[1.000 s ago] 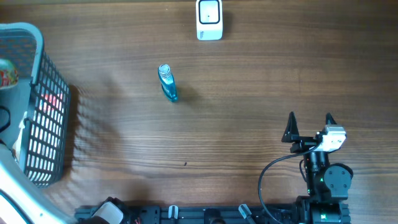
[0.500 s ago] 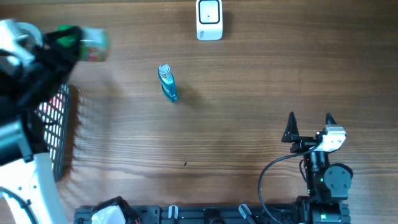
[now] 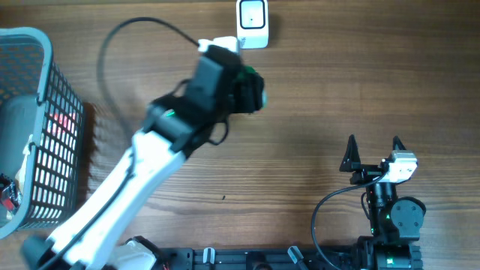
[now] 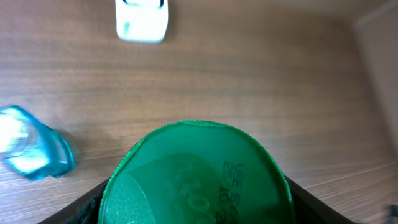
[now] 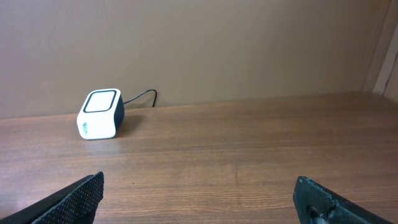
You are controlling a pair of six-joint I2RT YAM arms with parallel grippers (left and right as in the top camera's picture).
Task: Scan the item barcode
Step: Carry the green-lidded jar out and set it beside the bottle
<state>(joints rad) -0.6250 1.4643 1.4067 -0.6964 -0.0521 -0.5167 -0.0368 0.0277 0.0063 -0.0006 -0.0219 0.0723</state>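
The item (image 3: 255,93) is a container with a round green lid (image 4: 196,177), which fills the lower half of the left wrist view. My left gripper (image 3: 247,94) is shut on it, with a dark finger on each side of the lid, and holds it above the table just short of the white barcode scanner (image 3: 253,23). That scanner (image 4: 142,22) sits at the top of the left wrist view. No barcode shows. My right gripper (image 3: 373,152) rests open and empty at the front right, facing the scanner (image 5: 99,114).
A grey wire basket (image 3: 37,127) stands at the table's left edge with packaged goods inside. A small blue bottle (image 4: 34,149) stands on the table to the left of the held item; my left arm hides it in the overhead view.
My left arm has swung from the basket at the left across the table to the back centre, carrying the green-lidded item up to the scanner. The right arm has not moved.
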